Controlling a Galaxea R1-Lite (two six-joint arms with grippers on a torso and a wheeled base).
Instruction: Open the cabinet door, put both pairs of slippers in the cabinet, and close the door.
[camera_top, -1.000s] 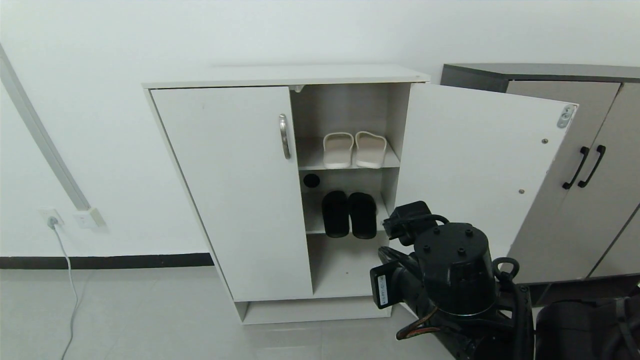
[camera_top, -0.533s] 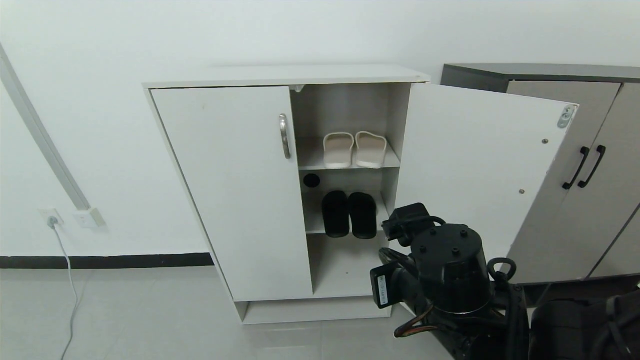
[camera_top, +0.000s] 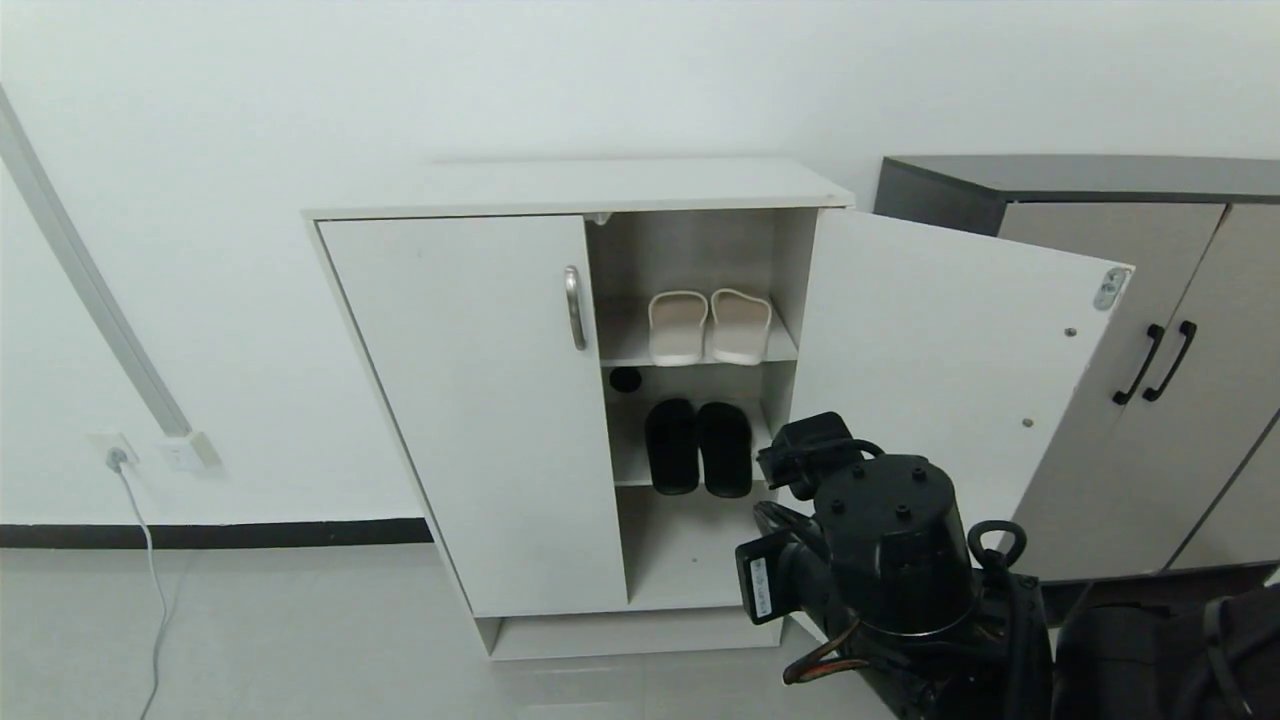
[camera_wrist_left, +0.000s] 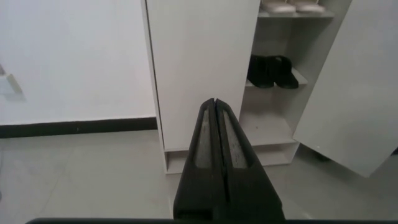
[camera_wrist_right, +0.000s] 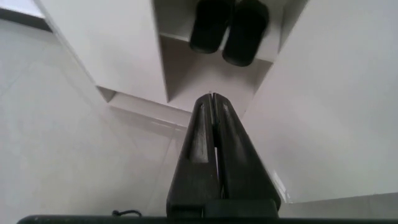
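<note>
No legible text or numbers, white sticker (camera_top: 762, 587) on right arm (camera_top: 890, 545), print too small

The cabinet (camera_top: 480, 400) is showing plain white, its handle (camera_top: 573, 307) gleaming silver. Cream slippers (camera_top: 680, 328) are sitting at 12 o'clock of black slippers (camera_top: 672, 445). At 3 o'clock a grey cabinet (camera_top: 1250, 300) is wearing black handles (camera_top: 1140, 363). A black skirting (camera_top: 200, 533) is edging the white wall (camera_top: 200, 150) above pale grey floor (camera_top: 300, 640).

all three views toward cabinet (camera_top: 470, 400)
</note>
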